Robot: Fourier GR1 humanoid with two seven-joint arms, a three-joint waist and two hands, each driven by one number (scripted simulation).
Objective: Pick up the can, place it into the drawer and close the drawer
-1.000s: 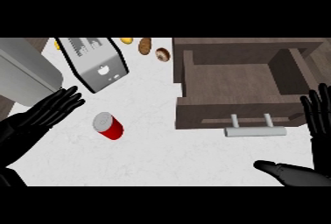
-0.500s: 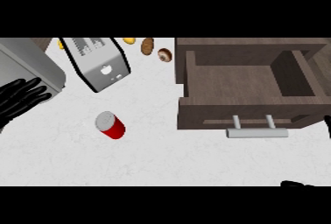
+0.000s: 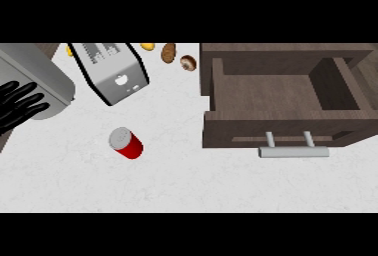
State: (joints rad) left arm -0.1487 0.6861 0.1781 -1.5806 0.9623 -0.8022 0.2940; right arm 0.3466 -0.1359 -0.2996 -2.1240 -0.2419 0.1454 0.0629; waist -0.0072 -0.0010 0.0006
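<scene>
Head view, change: the left hand [image 3: 20, 105] has drawn back to the left edge, over a grey appliance [image 3: 38, 75]; the right hand has gone out of view.
Left hand state: fingers straight and spread, holding nothing.
Can [image 3: 126, 143]: standing on the white bench [image 3: 184, 185], unmoved, well left of the open drawer [image 3: 280, 92].
Meaning: pick-up not yet begun; a fresh reach looks necessary.
Writing: none legible; the toaster [image 3: 111, 70] shows only a small mark.

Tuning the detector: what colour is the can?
The can is red with a grey top; head view.
</scene>
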